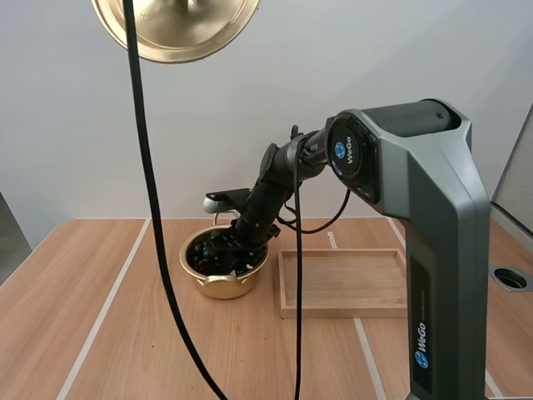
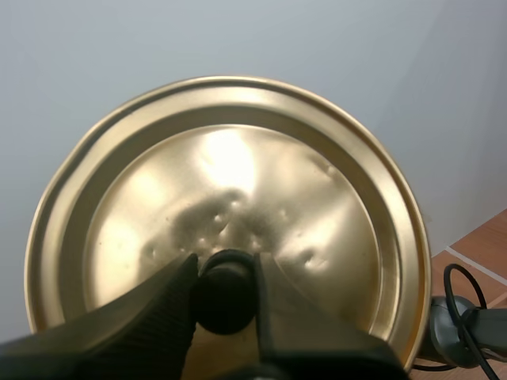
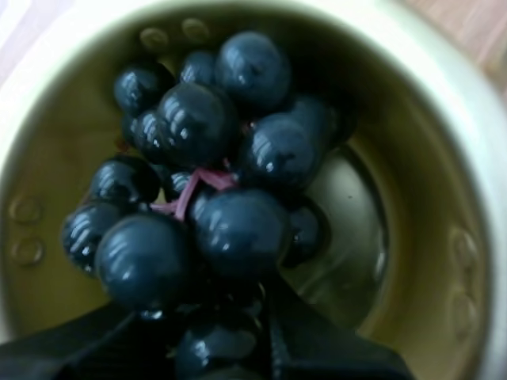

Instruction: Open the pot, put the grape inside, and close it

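A gold lid (image 2: 230, 182) hangs high above the table's left side, lid (image 1: 175, 25) at the upper edge of the high view. My left gripper (image 2: 226, 269) is shut on its black knob (image 2: 226, 301). The gold pot (image 1: 223, 279) stands uncovered on the table, left of the tray. My right arm reaches down into it, the right gripper (image 1: 231, 248) low inside the pot. Up close, the dark bunch of grapes (image 3: 206, 182) sits inside the pot (image 3: 451, 237), and my right gripper (image 3: 210, 324) pinches the near grapes between its fingers.
A wooden tray (image 1: 341, 283) lies just right of the pot. A round metal grommet (image 1: 510, 279) is set into the table at its right edge. Bare wood stretches left of the pot and toward the front edge.
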You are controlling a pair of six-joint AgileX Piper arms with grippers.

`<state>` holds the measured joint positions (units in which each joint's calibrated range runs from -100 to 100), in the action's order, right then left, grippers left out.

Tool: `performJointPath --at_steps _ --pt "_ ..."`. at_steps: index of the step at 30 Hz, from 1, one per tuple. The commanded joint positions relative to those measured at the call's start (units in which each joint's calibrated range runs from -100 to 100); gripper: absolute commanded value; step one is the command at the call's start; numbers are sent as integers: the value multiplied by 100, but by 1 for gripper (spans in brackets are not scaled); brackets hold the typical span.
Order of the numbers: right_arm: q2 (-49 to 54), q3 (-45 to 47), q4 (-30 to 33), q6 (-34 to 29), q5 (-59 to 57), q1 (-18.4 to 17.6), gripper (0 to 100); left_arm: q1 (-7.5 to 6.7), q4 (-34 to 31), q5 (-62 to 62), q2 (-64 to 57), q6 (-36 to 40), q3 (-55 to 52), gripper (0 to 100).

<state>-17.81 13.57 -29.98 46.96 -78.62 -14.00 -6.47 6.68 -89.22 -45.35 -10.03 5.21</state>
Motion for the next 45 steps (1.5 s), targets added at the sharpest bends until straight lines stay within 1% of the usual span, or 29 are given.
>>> performJointPath --at_steps 1,19,20,22,24,25,26,27,29,30,32,34,36,45 --pt "-122 2 76 38 9 -1 0 -15 -5 119 17 27 46 0" --pt "-144 2 76 27 9 -1 0 -15 -5 119 17 27 46 0" --pt "-144 2 76 27 9 -1 6 -15 -5 119 17 27 46 0" --pt "-144 2 76 6 34 -1 34 -15 -5 119 17 27 46 0" --pt "-144 -10 43 5 38 -1 75 -15 -5 119 17 27 46 0" --pt "-144 -13 16 5 38 -1 88 -15 -5 119 17 27 46 0" --pt "-144 -13 16 5 59 -1 96 -15 -5 119 17 27 46 0" --pt "-144 -13 3 5 59 -1 95 -15 -5 119 17 27 46 0" --pt "-144 -13 -5 5 74 -1 86 -15 -5 119 17 27 46 0" --pt "-144 -13 -18 5 74 -1 83 -15 -5 119 17 27 46 0" --pt "-144 -13 -18 14 74 -1 85 -15 -5 119 17 27 46 0" --pt "-133 -13 -18 14 74 -1 92 -15 -5 119 17 27 46 0" --pt "-119 -13 -18 14 80 -1 94 -15 -5 119 17 27 46 0" --pt "311 -13 119 14 215 -1 94 -15 -5 119 17 27 46 0"
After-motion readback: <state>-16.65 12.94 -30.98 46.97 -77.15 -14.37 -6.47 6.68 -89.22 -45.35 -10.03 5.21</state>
